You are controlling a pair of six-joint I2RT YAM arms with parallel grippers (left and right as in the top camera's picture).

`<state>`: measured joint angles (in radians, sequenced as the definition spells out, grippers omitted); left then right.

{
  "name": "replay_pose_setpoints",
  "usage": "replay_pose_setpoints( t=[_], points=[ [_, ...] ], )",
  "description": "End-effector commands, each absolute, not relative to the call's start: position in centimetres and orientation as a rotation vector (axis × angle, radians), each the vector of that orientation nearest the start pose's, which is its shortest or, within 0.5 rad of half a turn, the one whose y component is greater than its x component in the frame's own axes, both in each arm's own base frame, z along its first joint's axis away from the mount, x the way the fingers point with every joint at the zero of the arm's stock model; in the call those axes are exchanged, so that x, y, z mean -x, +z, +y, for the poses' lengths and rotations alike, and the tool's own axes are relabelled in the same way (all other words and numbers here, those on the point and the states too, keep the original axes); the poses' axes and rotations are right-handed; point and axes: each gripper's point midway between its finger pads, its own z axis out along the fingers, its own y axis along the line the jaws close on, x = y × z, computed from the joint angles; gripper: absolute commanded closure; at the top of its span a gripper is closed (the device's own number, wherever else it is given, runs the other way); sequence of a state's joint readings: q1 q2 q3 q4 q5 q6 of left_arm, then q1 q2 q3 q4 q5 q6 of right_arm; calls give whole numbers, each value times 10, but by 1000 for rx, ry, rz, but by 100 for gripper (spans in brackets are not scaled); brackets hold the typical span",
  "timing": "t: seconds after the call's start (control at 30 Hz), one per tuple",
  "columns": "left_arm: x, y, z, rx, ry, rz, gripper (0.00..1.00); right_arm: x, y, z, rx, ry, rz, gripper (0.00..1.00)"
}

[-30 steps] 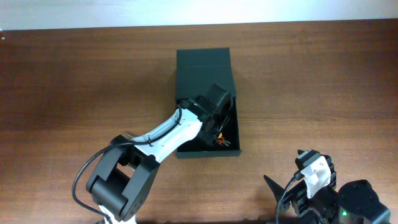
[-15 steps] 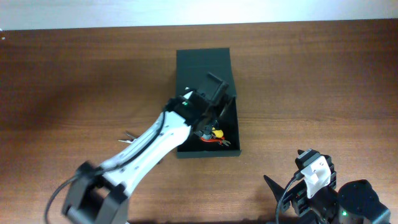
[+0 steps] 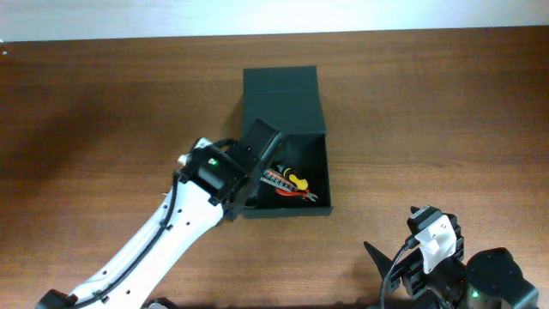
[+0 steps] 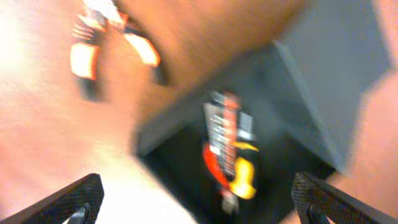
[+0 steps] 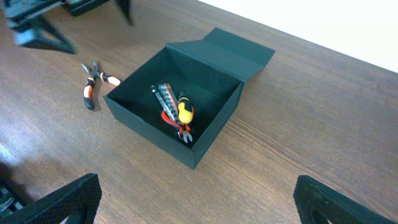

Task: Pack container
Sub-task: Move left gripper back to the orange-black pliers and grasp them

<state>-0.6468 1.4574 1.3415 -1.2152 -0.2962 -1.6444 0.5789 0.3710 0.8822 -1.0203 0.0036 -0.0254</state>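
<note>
Mid-table on the brown wooden tabletop (image 3: 103, 103): dark green-black matte rectangular container (image 3: 292, 209), standing open, its hinged flap lid (image 3: 280, 90) folded back on the side away from the arms. Inside the container, on its floor: a yellow-handled screwdriver, red-handled pliers (image 5: 185, 112) and, touching them, a silver wrench and an orange-and-grey strip; exact type of the strip not resolvable. Outside the container, beside its left wall and apart from it: orange-handled pliers (image 5: 91, 84), lying flat on the wood.

Left gripper (image 4: 199, 208) hangs above the container's left wall, holding nothing. Its fingertips (image 4: 78, 199) sit at opposite lower corners of the left wrist view, jaws spread wide. That view is heavily blurred.

Right gripper (image 5: 199, 208) is off the container's near right corner, well apart from it, over bare wood. Its jaws are likewise spread wide, with nothing held.
</note>
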Motion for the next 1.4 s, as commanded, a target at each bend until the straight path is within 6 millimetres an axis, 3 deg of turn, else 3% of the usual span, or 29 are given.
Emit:
replay_pose_setpoints(
  t=[0.0,0.3,0.47,0.8,1.0,1.27,1.37],
  points=[
    [-266,184,-109,1514,-49,2275,1,-146,263,93,604,331,2001,1],
    [-276,180,-60,1866,-1,2024,1,-146,263,93,604,331,2001,1],
    [-280,160,-47,2022,47,2006,1,-146,263,93,604,331,2001,1],
    [-294,100,-62,2137,161,2107,1,-146,263,93,604,331,2002,1],
    [-299,66,-70,2154,78,2117,0,-146,263,93,604,331,2001,1],
    [-290,34,-73,2171,41,2132,0,-146,263,93,604,331,2002,1],
    [-289,23,-75,2180,10,2134,6,-146,263,93,604,331,2001,1]
  ],
)
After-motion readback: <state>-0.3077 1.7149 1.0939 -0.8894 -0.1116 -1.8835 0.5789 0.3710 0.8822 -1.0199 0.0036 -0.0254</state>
